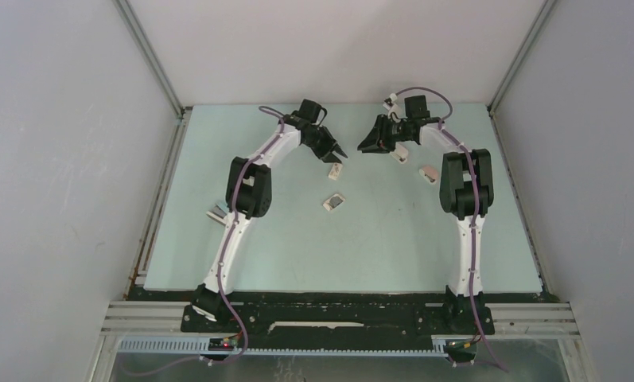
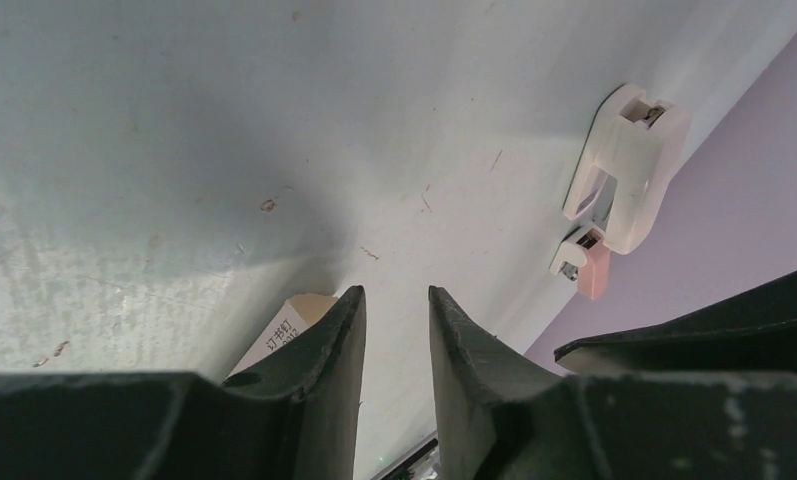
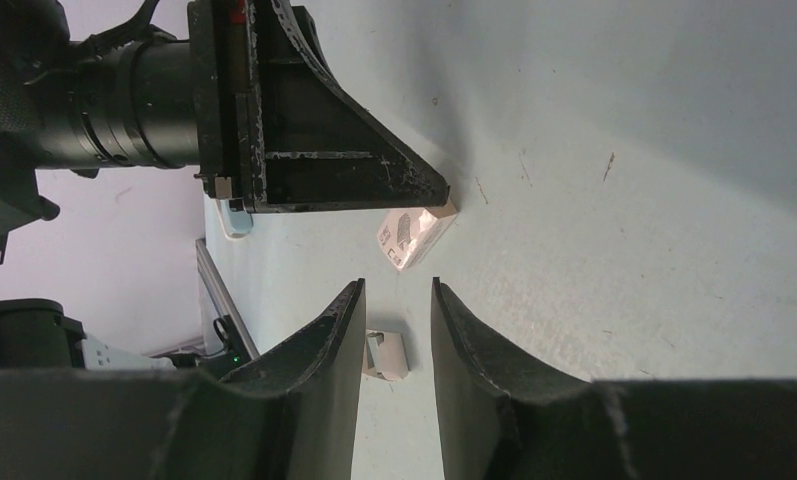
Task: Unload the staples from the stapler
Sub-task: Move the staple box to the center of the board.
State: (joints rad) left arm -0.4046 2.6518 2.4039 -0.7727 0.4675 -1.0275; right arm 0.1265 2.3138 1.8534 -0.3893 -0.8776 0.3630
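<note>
A small white stapler lies at the back of the table just right of my right gripper. A second white stapler lies nearer the right arm. The left wrist view shows a white stapler with a white-and-pink one beside it. My left gripper is open and empty, just above a small white printed box, which touches its left finger from outside. My right gripper is open and empty, pointing at that box. No loose staples show clearly.
A small open cardboard box lies mid-table, seen between my right fingers. A small pale object lies by the left arm's elbow. Grey walls close the table on the left, back and right. The two grippers face each other closely.
</note>
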